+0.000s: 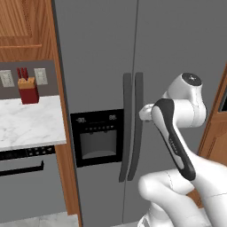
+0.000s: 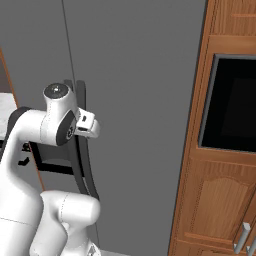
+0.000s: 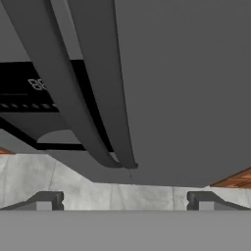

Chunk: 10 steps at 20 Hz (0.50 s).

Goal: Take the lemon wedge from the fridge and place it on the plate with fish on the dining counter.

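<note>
The tall grey two-door fridge (image 1: pixel 102 66) stands shut, its two long dark curved handles (image 1: pixel 133 126) side by side at the door seam. The two-finger gripper (image 3: pixel 125 200) sits close to those handles, jaws spread wide, nothing between them. The hand view looks along the handles to their lower ends. The left base view adds the black dispenser panel (image 1: pixel 97 137) left of the handles, and farther left a red knife block (image 1: pixel 28 91) on a white marble counter (image 1: pixel 29 124). The right base view has a black wall oven (image 2: pixel 231 105) in brown wooden cabinetry (image 2: pixel 220 200), right of the fridge.

fridge (image 1: pixel 97 57): matt grey metal | handles (image 1: pixel 133 128): dark, smooth | cabinet (image 2: pixel 220 200): glossy wood
</note>
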Tool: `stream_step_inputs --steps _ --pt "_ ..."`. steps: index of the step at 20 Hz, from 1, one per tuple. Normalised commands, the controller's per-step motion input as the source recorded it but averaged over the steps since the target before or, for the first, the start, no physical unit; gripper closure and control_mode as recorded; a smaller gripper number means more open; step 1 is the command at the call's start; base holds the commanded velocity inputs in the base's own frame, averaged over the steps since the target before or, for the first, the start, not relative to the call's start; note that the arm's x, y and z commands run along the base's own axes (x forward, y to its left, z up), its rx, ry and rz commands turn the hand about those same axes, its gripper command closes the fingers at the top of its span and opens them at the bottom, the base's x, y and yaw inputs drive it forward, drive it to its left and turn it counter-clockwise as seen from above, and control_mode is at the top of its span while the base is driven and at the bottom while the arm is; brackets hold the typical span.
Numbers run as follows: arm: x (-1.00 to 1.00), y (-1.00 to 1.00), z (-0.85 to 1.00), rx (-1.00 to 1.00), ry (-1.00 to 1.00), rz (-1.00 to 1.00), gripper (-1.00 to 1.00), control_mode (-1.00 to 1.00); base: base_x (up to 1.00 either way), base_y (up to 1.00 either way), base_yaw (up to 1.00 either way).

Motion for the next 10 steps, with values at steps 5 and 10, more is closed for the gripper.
stream_step_inputs --steps 5,10 --pt "0.00 0.00 0.00 0.00 0.00 0.00 -1.00 -1.00 0.00 0.00 0.00" --pt "0.00 0.00 0.00 0.00 0.00 0.00 -1.00 -1.00 0.00 0.00 0.00"
